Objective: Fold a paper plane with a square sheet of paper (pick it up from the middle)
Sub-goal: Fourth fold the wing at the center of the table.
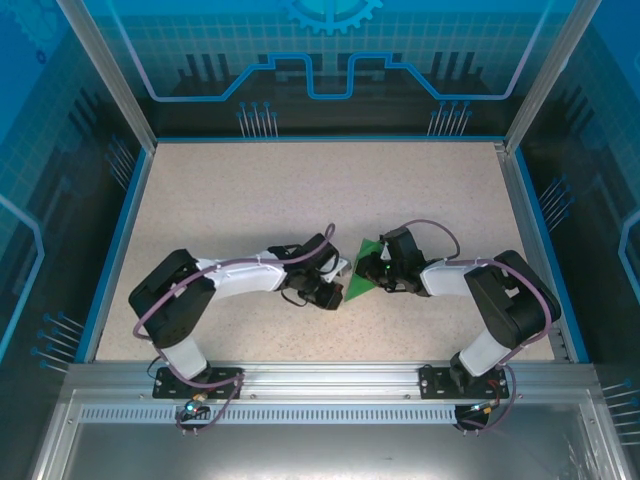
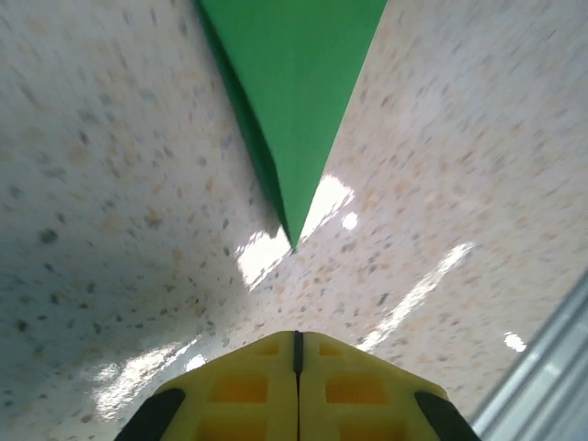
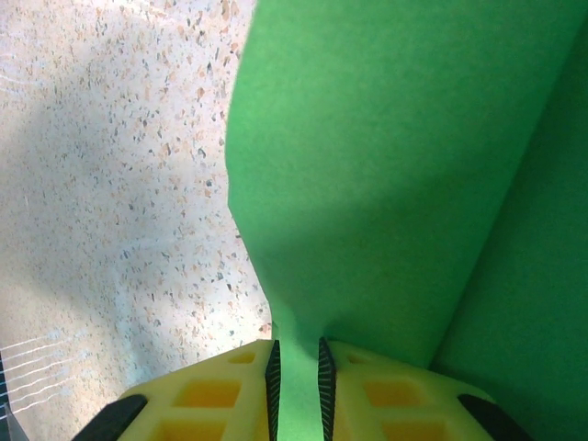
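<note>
Green paper plane (image 1: 365, 272) at the middle of the bench (image 1: 250, 200), one edge between the right hand's part-open fingers.
The left hand (image 2: 297, 344), fingers together and empty, is just left of its tip; a sideways pull may tear or unfold it.

We can read no text, label, brand or number in any of the views. The only sign-like mark we can make out is a blue gear emblem (image 1: 330, 12) at the top of the back panel (image 1: 420, 40), set above blue circuit-style lines. It carries no lettering we can read.
</note>
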`<state>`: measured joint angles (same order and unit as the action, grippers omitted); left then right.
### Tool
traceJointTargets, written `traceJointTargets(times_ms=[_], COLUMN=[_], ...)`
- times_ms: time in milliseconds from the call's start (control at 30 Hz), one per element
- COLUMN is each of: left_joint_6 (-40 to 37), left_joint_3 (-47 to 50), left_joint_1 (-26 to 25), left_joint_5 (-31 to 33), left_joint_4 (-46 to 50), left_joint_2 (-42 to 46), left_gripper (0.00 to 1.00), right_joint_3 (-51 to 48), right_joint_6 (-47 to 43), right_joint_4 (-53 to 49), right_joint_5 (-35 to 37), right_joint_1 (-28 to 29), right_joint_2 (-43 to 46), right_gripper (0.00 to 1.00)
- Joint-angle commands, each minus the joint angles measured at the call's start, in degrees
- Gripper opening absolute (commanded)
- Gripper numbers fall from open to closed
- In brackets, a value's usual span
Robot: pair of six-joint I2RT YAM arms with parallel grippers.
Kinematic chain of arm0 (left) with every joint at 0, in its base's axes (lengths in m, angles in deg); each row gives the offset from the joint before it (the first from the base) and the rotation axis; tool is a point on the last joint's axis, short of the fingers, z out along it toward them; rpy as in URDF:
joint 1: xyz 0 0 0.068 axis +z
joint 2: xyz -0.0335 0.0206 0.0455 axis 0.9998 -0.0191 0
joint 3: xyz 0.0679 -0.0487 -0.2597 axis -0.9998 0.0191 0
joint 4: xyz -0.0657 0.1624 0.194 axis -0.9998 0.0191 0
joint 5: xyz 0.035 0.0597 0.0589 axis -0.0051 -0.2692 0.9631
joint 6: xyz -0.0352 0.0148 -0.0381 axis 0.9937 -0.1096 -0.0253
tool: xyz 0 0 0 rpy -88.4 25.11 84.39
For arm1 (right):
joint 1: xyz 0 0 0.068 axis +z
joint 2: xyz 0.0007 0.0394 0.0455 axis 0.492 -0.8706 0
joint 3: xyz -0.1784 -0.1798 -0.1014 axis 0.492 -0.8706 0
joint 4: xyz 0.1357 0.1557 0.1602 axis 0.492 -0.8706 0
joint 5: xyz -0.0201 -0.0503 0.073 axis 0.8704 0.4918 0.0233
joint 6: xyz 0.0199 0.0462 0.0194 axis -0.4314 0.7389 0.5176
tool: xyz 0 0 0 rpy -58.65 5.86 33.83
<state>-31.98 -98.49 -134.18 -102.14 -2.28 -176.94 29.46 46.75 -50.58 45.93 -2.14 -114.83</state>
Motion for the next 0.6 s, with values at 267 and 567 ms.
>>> traceJointTargets(times_ms=[267, 567], left_joint_6=[3.95, 2.44], left_joint_3=[-6.73, -6.76], left_joint_1=[1.42, 1.42], left_joint_5=[-7.19, -5.50], left_joint_4=[-9.48, -10.56], left_joint_2=[-6.35, -11.89], left_gripper=[0.07, 0.06], right_joint_3=[-2.84, -2.87], right_joint_6=[-0.33, 0.52], right_joint_4=[-2.35, -1.40], right_joint_5=[1.17, 0.41], right_joint_1=[-1.41, -1.49], right_joint_2=[0.76, 0.84], right_gripper=[0.21, 0.21])
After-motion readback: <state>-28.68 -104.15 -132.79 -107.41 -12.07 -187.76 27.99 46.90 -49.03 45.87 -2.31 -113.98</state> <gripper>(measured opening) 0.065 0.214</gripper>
